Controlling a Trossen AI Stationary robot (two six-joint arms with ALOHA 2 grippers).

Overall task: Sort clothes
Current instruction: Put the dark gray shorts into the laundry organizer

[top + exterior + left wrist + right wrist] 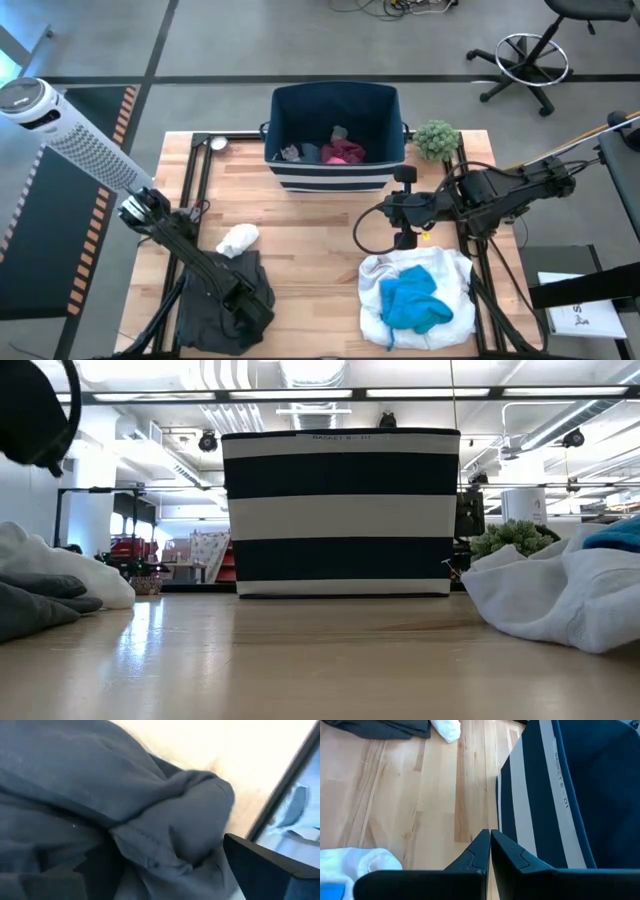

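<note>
A large dark grey garment (pixel 215 310) lies bunched at the table's near left. My left gripper (pixel 240 300) is down in it, fingers open, with a fold of the cloth (pixel 175 820) filling the left wrist view. A small white piece (pixel 238 238) lies just beyond it. A large white garment (pixel 385 285) with a bright blue one (pixel 412 300) on top lies at the near right. My right gripper (pixel 490 837) is shut and empty, over bare table by the front right corner of the navy striped bin (pixel 335 125), which holds maroon (pixel 345 152) and grey pieces. My left gripper comes down slanting onto the dark grey garment. A bunched fold (pixel 170 850) stands between its two open fingers (pixel 265 870). Cloth lies against both fingers. The garment rests on the table, slack.
A small green plant (pixel 436 138) stands right of the bin at the far edge. Bare wood (pixel 300 240) lies between the two piles, in front of the bin. Black rails (pixel 195 170) run along the table's left and right sides.
</note>
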